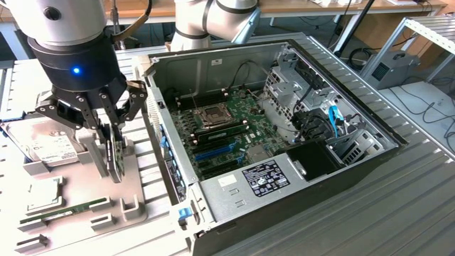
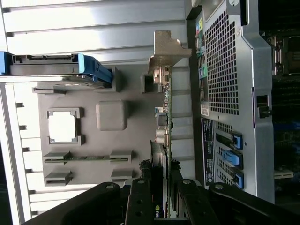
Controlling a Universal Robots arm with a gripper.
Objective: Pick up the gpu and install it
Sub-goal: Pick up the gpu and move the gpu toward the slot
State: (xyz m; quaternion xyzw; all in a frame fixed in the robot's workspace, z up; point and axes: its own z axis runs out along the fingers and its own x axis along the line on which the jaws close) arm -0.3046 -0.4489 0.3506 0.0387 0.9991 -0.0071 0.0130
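Observation:
The gpu [image 1: 115, 162], a thin black card with a green board edge, stands on edge between the fingers of my gripper [image 1: 112, 145], which is shut on it. It sits over the grey parts tray [image 1: 138, 216], just outside the open computer case [image 1: 355, 114], at the exterior view's left. In the wrist view the gpu [image 2: 165, 110] appears edge-on with its metal bracket at the far end, and my gripper [image 2: 161, 187] clamps its near end. I cannot tell whether the card's lower edge still touches the tray [image 2: 93, 96].
The case lies open with its motherboard [image 1: 227, 120] and blue expansion slots [image 1: 213, 153] exposed. On the tray are a silver hard drive [image 1: 50, 145], a processor [image 1: 42, 194] and a green memory stick [image 1: 64, 212]. The case's perforated rear panel [image 2: 229, 84] is close beside the card.

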